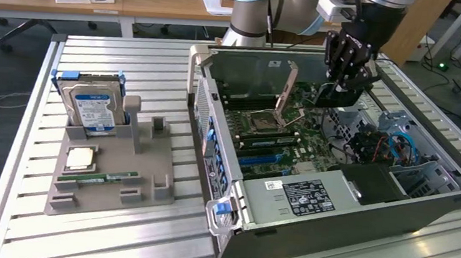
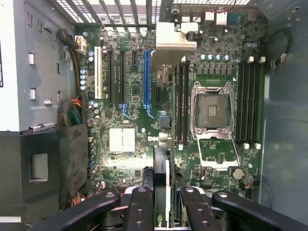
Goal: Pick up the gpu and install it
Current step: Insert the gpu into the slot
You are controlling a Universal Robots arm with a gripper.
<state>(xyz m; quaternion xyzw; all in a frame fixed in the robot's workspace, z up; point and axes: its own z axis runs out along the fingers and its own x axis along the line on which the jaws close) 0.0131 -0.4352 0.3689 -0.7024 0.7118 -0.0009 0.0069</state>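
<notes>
My gripper hangs over the open computer case, toward its back on the exterior view's right. It is shut on the gpu, a dark flat card held upright below the fingers, above the motherboard. In the wrist view the gpu shows edge-on between the black fingers of the gripper. Beyond it lie the motherboard's expansion slots, among them a long blue slot and black ones. The card hangs clear of the board.
A grey parts holder on the slatted table holds a silver hard drive with a blue label, a CPU chip and a green RAM stick. The CPU socket stands open with its lever raised. Cables fill the case's right.
</notes>
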